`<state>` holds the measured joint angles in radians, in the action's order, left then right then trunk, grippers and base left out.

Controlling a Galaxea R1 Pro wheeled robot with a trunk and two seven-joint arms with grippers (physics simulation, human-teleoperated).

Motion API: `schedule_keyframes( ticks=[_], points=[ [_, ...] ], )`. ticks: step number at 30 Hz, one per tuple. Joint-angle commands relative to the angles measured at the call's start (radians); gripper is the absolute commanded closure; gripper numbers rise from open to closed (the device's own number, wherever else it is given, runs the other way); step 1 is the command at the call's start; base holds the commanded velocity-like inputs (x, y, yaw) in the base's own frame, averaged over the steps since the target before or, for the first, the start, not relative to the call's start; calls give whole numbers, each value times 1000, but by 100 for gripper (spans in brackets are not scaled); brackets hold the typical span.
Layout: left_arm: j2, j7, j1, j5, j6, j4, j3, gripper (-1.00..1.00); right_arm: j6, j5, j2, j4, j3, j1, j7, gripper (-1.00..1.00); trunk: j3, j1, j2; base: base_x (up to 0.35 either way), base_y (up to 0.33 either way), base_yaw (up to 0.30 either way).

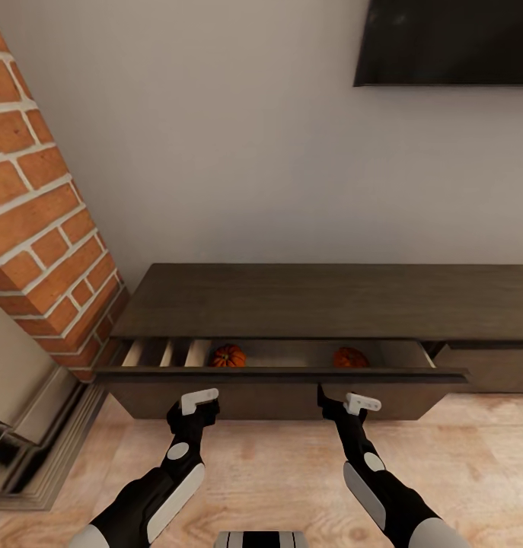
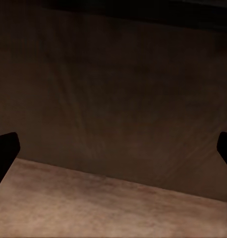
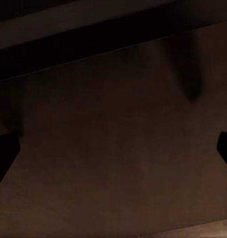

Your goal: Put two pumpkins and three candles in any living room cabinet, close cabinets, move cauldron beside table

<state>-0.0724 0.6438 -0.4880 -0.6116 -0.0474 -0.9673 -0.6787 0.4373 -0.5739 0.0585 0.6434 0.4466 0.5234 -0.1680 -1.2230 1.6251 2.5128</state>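
Low dark cabinet [image 1: 322, 301] against the wall, wide drawer [image 1: 280, 374] pulled partly out. Two pumpkins [image 1: 228, 355] [image 1: 350, 358] inside, at 11 and 1 o'clock. Left tool [image 1: 194, 406] and right tool [image 1: 345, 402] just before the drawer front, fingers [image 2: 5, 151] [image 3: 5, 151] wide apart, holding nothing.

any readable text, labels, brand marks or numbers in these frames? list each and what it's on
None readable in any view.
Dark wall screen: blank, no logo visible.
Cabinet and its open drawer front: plain wood, no labels.
Two pumpkins in the drawer: no markings.
Left gripper and right gripper: no print visible.
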Motion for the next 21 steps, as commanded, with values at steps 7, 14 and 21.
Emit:
schedule_keyframes(
  ticks=[7,14,21],
  points=[
    [-2,7,-1,-10,-5,-1,-5,-100,3,-1,1,1,9,1,-7,-100,-1,0,0,158,0,0],
    [-1,8,-1,-10,-5,-1,-5,-100,3,0,1,1,10,1,-7,-100,-1,0,0,157,0,0],
    [-2,8,-1,-10,-6,-1,-5,-100,3,0,1,1,10,1,-7,-100,-1,0,0,103,0,0]
  ],
)
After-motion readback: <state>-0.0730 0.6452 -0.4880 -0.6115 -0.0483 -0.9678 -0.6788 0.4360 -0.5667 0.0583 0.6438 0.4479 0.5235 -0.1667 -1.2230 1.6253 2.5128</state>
